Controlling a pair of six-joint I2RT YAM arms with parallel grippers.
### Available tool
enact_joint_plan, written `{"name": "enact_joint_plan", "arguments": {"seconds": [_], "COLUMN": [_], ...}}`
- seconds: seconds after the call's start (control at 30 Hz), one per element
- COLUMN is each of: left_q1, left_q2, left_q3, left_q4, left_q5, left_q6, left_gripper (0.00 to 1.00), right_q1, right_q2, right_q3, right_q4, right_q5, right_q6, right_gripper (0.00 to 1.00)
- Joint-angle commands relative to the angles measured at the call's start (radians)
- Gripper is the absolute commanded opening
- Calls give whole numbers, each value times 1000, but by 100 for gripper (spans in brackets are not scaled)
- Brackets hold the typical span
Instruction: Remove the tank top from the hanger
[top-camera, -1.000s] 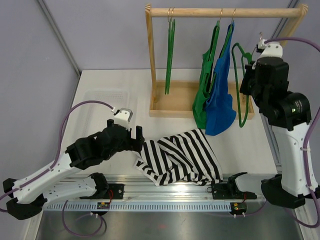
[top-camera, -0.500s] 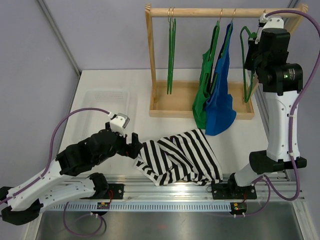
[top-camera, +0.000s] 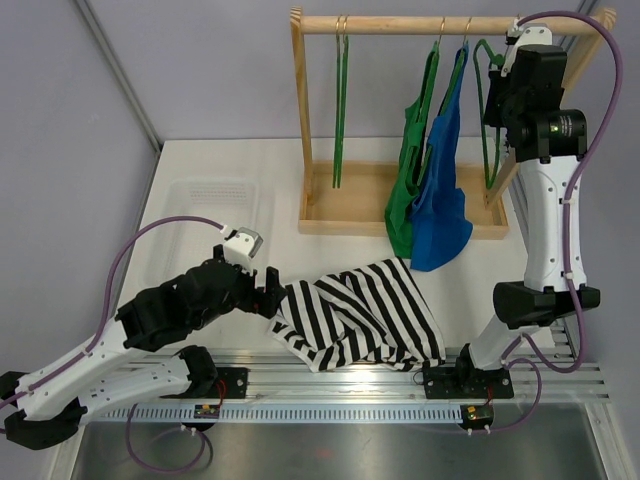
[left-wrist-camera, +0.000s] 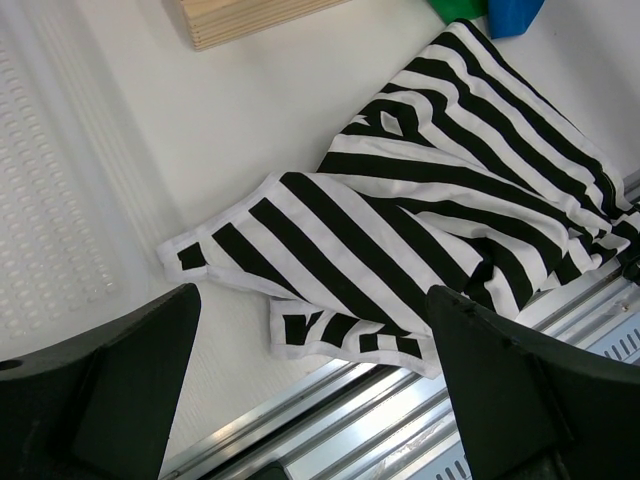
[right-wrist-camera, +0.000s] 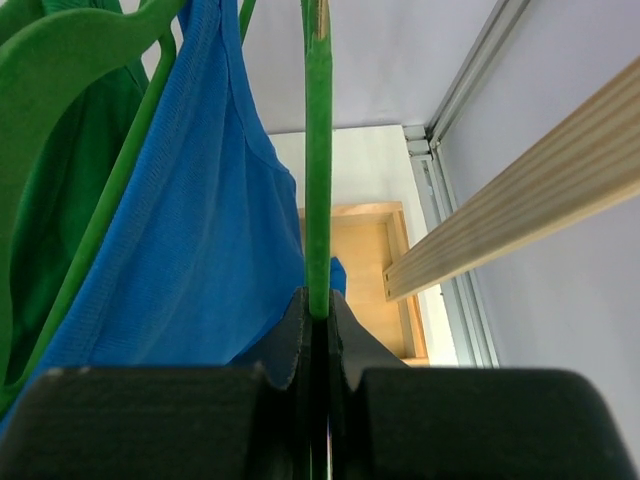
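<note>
The black-and-white striped tank top (top-camera: 360, 312) lies crumpled on the table near the front rail, off any hanger; it also shows in the left wrist view (left-wrist-camera: 440, 230). My left gripper (top-camera: 268, 285) is open and empty at the garment's left edge, its jaws wide apart above the cloth corner and the rail. My right gripper (top-camera: 497, 70) is raised high by the rack's right end, shut on a bare green hanger (top-camera: 488, 120). In the right wrist view the hanger (right-wrist-camera: 318, 160) is pinched between the jaws.
A wooden rack (top-camera: 450, 24) holds a bare green hanger (top-camera: 341, 110), a green tank top (top-camera: 412, 160) and a blue tank top (top-camera: 440, 190) on hangers. A white perforated tray (top-camera: 215, 200) lies at the left. A metal rail (top-camera: 330, 385) runs along the front edge.
My right arm has moved the bare green hanger back toward the rod, at about the same height. My left gripper has shifted slightly by the striped top's left edge.
</note>
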Motion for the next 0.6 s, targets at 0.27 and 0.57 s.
{"name": "enact_joint_plan", "arguments": {"seconds": [0.27,0.57], "left_q1": [0,0], "left_q2": [6,31], "left_q3": [2,6], "left_q4": [33,22], "left_q5": [-6,-21], "left_q6": [11,2], "left_gripper": [99,99], "right_q1": [-22,-38], "right_q2": [-77,-132], "right_q3": [-186,-264], "right_q4": [67,84], "right_q5": [-36,-28], "right_q6": [-7,-17], "right_gripper": [0,0]}}
